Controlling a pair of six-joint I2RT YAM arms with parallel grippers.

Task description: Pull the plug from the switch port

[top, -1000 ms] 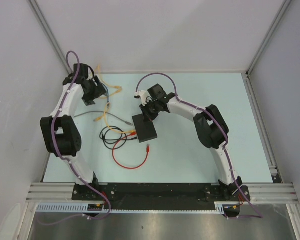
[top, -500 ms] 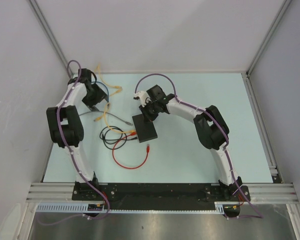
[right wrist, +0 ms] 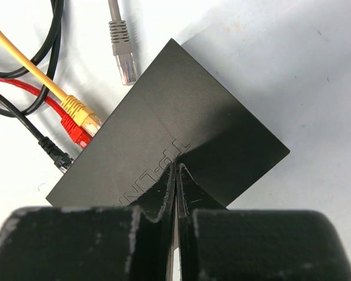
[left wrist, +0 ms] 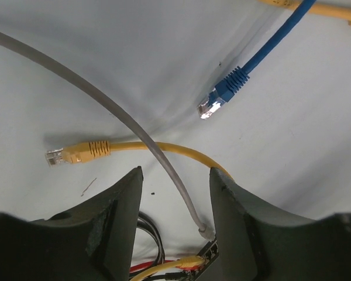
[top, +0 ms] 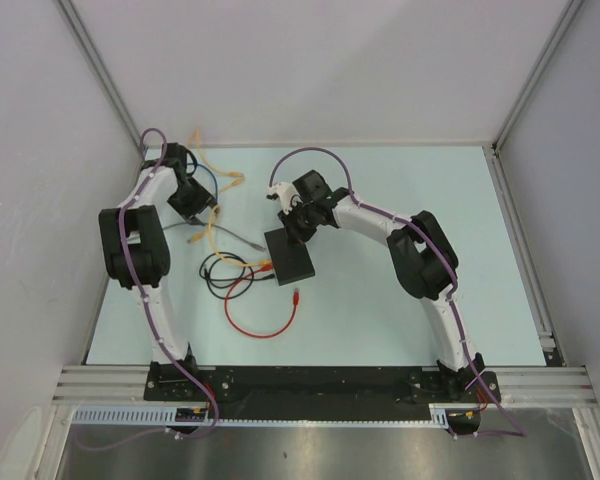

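The flat black switch box (top: 289, 258) lies mid-table. In the right wrist view its port edge holds a yellow plug (right wrist: 81, 112), a red plug (right wrist: 75, 132) and a black plug (right wrist: 54, 153). A grey plug (right wrist: 123, 58) lies loose on the table beside the box's corner. My right gripper (right wrist: 176, 168) is shut, its tips pressed on top of the box (right wrist: 181, 105). My left gripper (left wrist: 175, 178) is open and empty, above the grey cable (left wrist: 123, 117), well left of the box (left wrist: 217, 253); it also shows in the top view (top: 198, 207).
A loose blue plug (left wrist: 219, 98) and a loose yellow plug (left wrist: 61, 155) lie on the table under the left gripper. A red cable loop (top: 265, 320) and black cable coil (top: 220, 272) lie left of and in front of the box. Enclosure walls stand on three sides.
The left arm's elbow has swung away from the left wall and its gripper has shifted slightly toward the box. The right arm and the box have not moved.
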